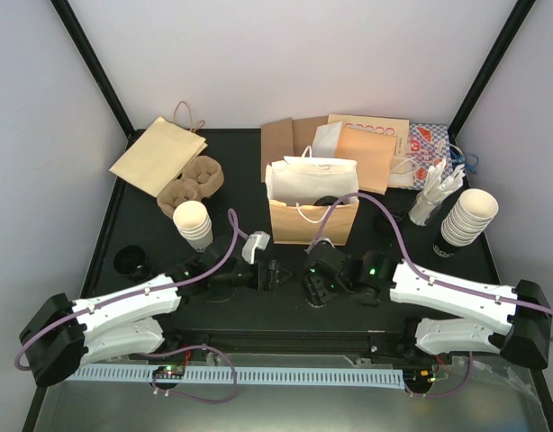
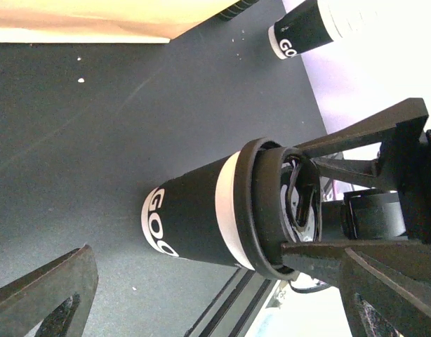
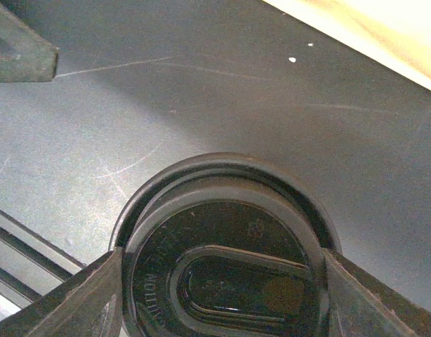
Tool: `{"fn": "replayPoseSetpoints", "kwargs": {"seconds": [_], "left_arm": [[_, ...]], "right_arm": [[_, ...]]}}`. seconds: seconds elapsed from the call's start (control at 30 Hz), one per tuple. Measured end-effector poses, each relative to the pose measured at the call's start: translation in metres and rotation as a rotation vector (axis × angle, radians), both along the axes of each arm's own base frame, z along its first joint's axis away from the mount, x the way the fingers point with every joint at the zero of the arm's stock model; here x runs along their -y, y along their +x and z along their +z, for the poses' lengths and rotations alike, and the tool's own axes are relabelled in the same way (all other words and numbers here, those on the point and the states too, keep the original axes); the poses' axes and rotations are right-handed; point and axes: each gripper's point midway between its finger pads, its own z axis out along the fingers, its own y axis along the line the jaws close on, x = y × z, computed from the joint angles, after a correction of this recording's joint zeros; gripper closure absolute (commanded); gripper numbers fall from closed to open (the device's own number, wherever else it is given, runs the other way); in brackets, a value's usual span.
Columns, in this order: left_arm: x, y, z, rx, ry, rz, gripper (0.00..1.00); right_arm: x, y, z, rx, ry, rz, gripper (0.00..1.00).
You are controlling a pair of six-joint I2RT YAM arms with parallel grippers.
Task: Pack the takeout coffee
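Observation:
One takeout coffee (image 2: pixel 201 225) has a black printed wall, a white band under the rim and a black sip lid (image 3: pixel 222 232). It stands upright in the middle of the table, just in front of the brown paper bag (image 1: pixel 312 220). My right gripper (image 3: pixel 219 281) is shut on the lid from above, one finger on each side of the rim. My left gripper (image 2: pixel 222 288) is open wide and faces the cup's side from the left without touching it. In the top view the two grippers (image 1: pixel 278 273) (image 1: pixel 317 288) nearly meet. A dark round top shows in the bag's mouth.
The brown bag is white inside, with flat bags (image 1: pixel 367 148) at the back. A pulp carrier tray (image 1: pixel 191 184) and a cup stack (image 1: pixel 194 223) are at the left. Another cup stack (image 1: pixel 466 218) and white cutlery (image 1: pixel 434 193) are at the right. A black round thing (image 1: pixel 132 261) lies near the left edge.

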Motion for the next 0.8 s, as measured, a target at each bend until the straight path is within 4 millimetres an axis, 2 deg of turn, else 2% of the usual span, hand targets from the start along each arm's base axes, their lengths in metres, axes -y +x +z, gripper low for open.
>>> {"fn": "replayPoseSetpoints", "kwargs": {"seconds": [0.23, 0.63, 0.8], "left_arm": [[0.003, 0.000, -0.010, -0.031, 0.017, -0.004, 0.17], [0.006, 0.000, -0.018, -0.065, 0.028, -0.009, 0.18], [0.006, 0.000, -0.021, -0.072, 0.034, -0.009, 0.19]], "right_arm": [[-0.006, -0.004, 0.000, 0.001, 0.004, 0.025, 0.32], [-0.013, -0.006, -0.004, 0.004, 0.035, 0.039, 0.32], [-0.023, -0.010, -0.006, 0.024, 0.056, 0.061, 0.32]]}}
